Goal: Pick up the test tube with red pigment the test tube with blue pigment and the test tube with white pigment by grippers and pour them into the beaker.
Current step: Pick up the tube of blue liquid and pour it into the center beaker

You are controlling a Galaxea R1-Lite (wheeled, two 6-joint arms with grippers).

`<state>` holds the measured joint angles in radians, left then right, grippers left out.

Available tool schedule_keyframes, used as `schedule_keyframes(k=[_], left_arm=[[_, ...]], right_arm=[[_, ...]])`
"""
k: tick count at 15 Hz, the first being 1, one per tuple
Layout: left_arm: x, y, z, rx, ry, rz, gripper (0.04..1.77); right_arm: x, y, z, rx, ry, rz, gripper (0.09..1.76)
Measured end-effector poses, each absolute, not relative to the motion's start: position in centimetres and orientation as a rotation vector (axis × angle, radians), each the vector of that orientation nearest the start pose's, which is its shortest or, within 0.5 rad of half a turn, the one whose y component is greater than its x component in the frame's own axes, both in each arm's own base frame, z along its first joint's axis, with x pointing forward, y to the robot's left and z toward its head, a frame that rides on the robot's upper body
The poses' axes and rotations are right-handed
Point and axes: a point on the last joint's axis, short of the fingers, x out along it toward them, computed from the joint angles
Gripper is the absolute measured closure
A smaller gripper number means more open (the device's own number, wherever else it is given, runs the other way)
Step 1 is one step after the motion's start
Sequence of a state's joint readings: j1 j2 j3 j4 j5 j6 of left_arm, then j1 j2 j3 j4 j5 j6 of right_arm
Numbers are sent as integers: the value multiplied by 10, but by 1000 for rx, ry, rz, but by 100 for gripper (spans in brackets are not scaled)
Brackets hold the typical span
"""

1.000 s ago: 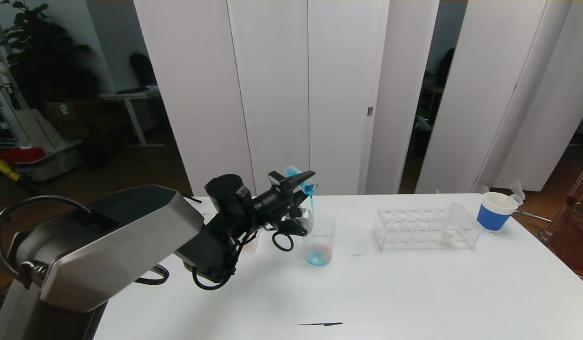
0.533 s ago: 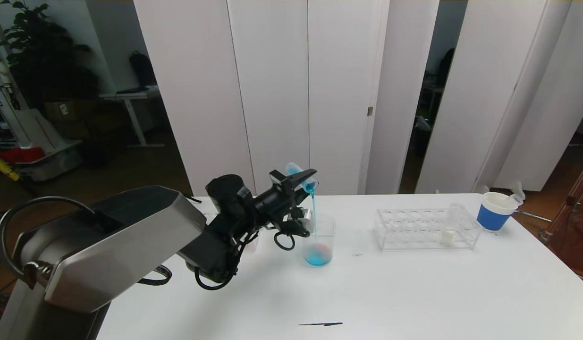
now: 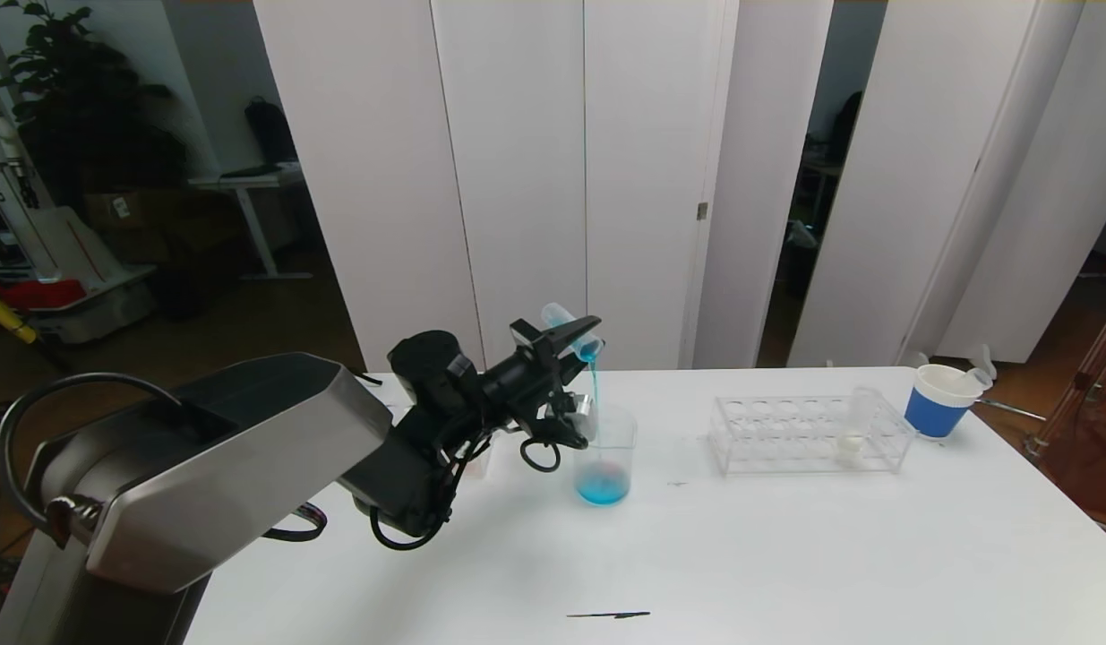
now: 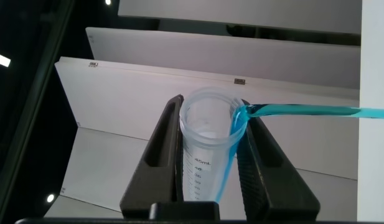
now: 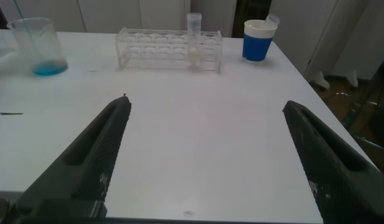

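Observation:
My left gripper [image 3: 572,335] is shut on the test tube with blue pigment [image 3: 574,331], tipped mouth-down above the beaker [image 3: 604,454]. A thin blue stream falls from the tube's mouth into the beaker, which holds a blue pool with a trace of red. In the left wrist view the tube [image 4: 206,149] sits between both fingers, blue running over its rim. The test tube with white pigment [image 3: 852,428] stands upright in the clear rack [image 3: 808,435] to the right; it also shows in the right wrist view [image 5: 194,41]. My right gripper [image 5: 207,112] is open and empty over the near table.
A white paper cup with a blue band [image 3: 939,399] stands at the table's far right. A small clear cup [image 3: 475,463] sits behind my left arm. A thin dark mark [image 3: 608,614] lies near the front edge. White partition panels stand behind the table.
The blue liquid keeps pouring and the pool in the beaker has grown slightly. The left gripper and tube have barely moved. The right arm is still.

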<state>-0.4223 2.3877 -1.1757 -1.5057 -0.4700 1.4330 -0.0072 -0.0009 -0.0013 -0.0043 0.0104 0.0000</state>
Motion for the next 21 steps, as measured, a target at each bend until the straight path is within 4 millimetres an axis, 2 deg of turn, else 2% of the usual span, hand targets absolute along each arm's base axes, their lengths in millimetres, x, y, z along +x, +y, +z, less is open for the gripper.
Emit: schedule_keyframes(k=[21], left_arm=[[402, -191, 100, 1326, -911, -485, 123]], right_arm=[[-23, 0, 76, 0, -6, 3, 10]])
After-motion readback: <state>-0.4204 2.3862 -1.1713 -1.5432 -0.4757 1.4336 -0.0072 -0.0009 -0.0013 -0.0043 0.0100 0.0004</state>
